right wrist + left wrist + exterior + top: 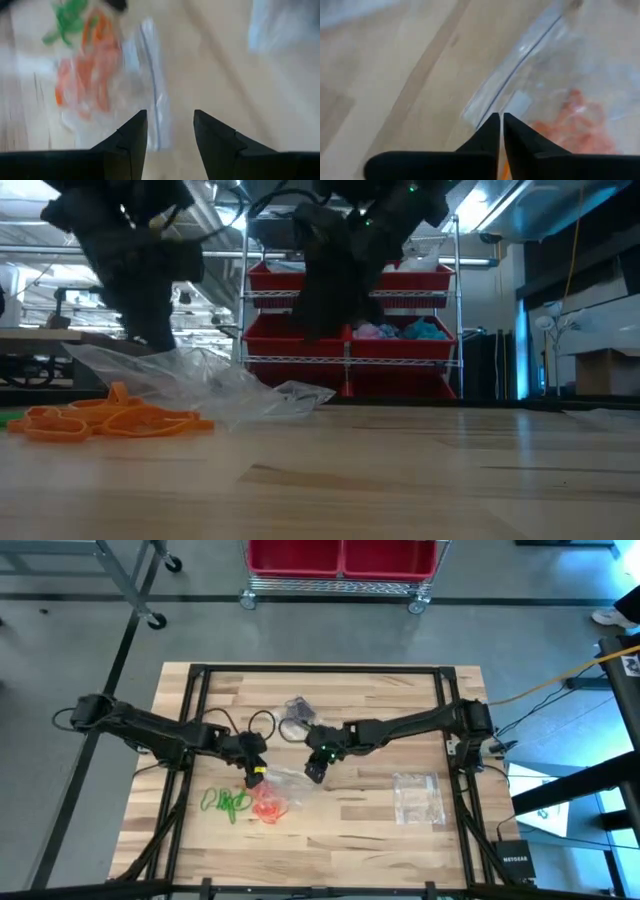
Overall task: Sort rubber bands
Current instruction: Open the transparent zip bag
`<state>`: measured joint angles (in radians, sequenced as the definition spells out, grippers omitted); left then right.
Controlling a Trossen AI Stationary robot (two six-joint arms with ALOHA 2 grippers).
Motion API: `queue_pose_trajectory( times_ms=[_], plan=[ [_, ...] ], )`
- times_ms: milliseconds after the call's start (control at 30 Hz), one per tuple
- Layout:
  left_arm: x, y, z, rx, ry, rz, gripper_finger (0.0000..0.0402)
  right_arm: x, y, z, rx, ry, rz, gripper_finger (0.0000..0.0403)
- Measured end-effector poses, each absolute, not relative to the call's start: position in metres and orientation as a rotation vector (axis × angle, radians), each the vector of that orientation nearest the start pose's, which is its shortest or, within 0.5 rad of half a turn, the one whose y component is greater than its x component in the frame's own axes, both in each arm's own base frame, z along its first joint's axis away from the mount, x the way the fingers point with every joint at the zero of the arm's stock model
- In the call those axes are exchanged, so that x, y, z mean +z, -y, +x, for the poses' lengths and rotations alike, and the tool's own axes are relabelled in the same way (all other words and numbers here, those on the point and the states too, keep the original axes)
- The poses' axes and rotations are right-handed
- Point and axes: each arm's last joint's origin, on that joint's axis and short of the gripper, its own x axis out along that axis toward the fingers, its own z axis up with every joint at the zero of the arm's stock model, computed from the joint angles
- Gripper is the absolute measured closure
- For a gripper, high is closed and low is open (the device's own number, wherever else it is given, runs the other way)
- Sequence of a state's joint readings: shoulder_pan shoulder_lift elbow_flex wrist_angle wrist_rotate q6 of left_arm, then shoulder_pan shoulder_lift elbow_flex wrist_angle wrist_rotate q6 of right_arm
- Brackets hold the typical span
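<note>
The left gripper (501, 131) is closed on nothing above the clear bag (555, 80); the right gripper (170, 131), part open and empty, is moving well above the table.

I'm working in what looks like a lab or workshop: beyond my right pincer (330, 330) stands a wire rack (348, 360) on casters holding red bins (400, 280). The butcher-block worktop (370, 830) sits on a bare grey concrete floor (60, 640), with exposed ceiling lights overhead.
</note>
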<state>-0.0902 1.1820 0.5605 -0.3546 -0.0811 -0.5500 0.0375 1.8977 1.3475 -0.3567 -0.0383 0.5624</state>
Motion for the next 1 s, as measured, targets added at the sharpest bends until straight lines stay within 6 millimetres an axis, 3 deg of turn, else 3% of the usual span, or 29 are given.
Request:
queue_pose_trajectory(
  times_ms=[300,467,667,833,1000],
  plan=[
    [0.15,0.01,0.194,0.343,-1.001,-0.528,0.0294,0.181,-0.046,0.395,-0.259,-1.044,0.525,0.0249],
    [0.141,0.007,0.196,0.26,-0.873,-0.586,0.0258,0.179,-0.058,0.393,-0.248,-1.055,0.487,0.0249],
    [0.127,-0.001,0.188,0.322,-0.851,-0.66,0.0243,0.159,-0.061,0.399,-0.233,-1.095,0.49,0.0249],
    [0.127,-0.001,0.19,0.321,-0.768,-0.728,0.0242,0.136,-0.063,0.409,-0.184,-1.093,0.53,0.0249],
    [0.124,-0.001,0.188,0.316,-0.736,-0.75,0.0242,0.136,-0.067,0.422,-0.065,-0.996,0.585,0.0249]
  ],
)
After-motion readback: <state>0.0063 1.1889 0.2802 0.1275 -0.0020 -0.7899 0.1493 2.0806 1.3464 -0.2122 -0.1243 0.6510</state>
